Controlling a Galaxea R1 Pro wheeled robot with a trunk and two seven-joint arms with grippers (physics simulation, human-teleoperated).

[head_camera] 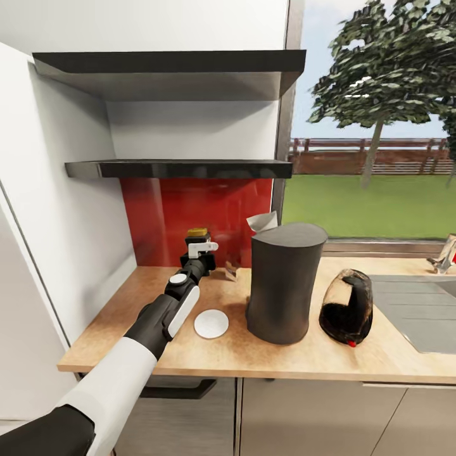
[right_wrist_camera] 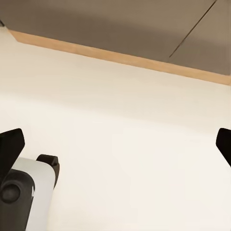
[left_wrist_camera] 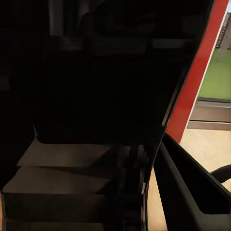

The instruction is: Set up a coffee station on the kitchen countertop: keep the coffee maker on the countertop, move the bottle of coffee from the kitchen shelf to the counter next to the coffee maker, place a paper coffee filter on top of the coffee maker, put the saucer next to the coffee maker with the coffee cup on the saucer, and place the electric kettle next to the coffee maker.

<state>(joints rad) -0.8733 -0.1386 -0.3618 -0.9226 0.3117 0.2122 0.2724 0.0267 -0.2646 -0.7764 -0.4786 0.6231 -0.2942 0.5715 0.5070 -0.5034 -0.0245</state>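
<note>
Wooden countertop (head_camera: 158, 354) runs under two dark shelves (head_camera: 190, 168) and a red back wall (head_camera: 190, 215), with a window showing grass and a tree. At the left, the left gripper (head_camera: 197, 253) reaches to the dark bottle of coffee (head_camera: 197, 239) with a yellow-brown lid, above the counter by the red wall; the jaws seem closed around it, but I cannot tell for sure. A small white saucer (head_camera: 211, 323) lies flat near the arm. Next stands the tall dark coffee maker (head_camera: 283, 282), then the dark electric kettle (head_camera: 347, 307), then the grey sink (head_camera: 418, 310). No writing can be read. The right gripper (right_wrist_camera: 115, 144) has its jaws wide apart over pale floor.
</note>
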